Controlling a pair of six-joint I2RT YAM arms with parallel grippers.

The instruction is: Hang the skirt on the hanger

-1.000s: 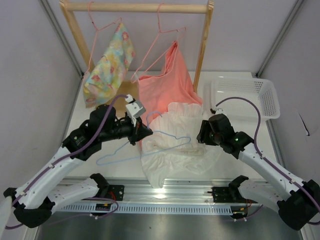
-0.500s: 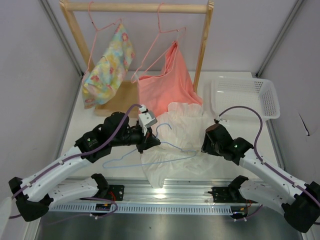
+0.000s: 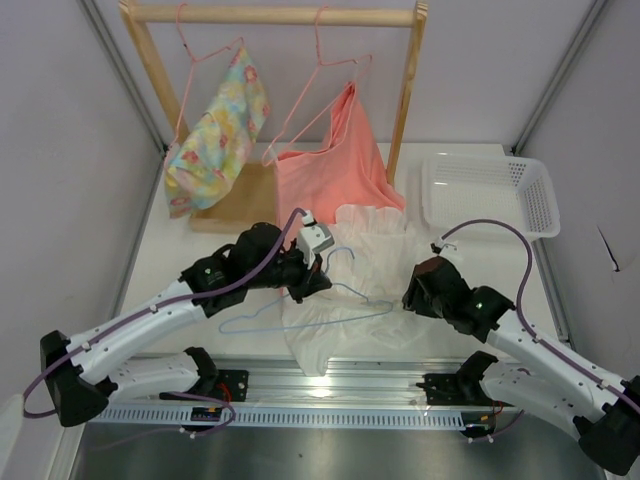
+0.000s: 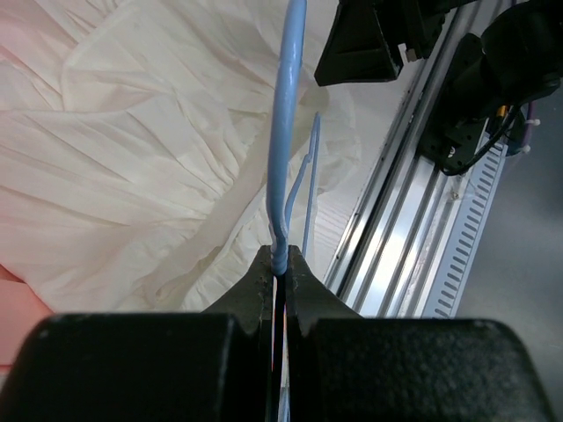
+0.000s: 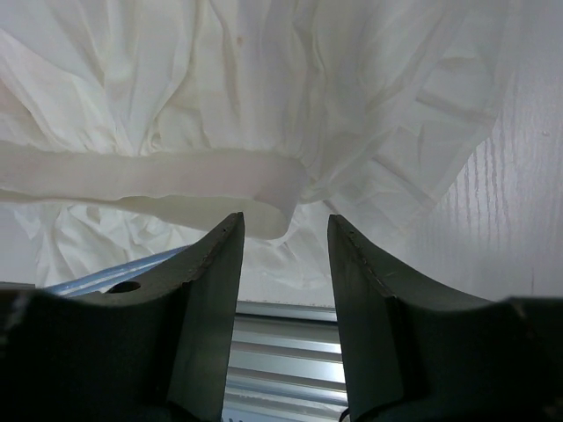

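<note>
The white skirt (image 3: 350, 275) lies crumpled on the table in front of the rack, its ruffled hem spread wide. My left gripper (image 3: 318, 280) is shut on the light blue wire hanger (image 3: 300, 312), holding it over the skirt's left part; the wire runs up from the jaws in the left wrist view (image 4: 288, 141) with the skirt (image 4: 132, 176) below. My right gripper (image 3: 412, 295) is open at the skirt's right edge. In the right wrist view the skirt's waistband (image 5: 176, 189) lies just ahead of the open fingers (image 5: 215, 264).
A wooden rack (image 3: 275, 15) at the back holds pink wire hangers with a floral yellow-green garment (image 3: 215, 135) and a salmon garment (image 3: 335, 165). A white basket (image 3: 490, 190) stands at the right. The metal rail (image 3: 330, 395) runs along the near edge.
My left gripper has carried the blue hanger rightward onto the skirt. My right gripper has dropped slightly toward the skirt's right edge.
</note>
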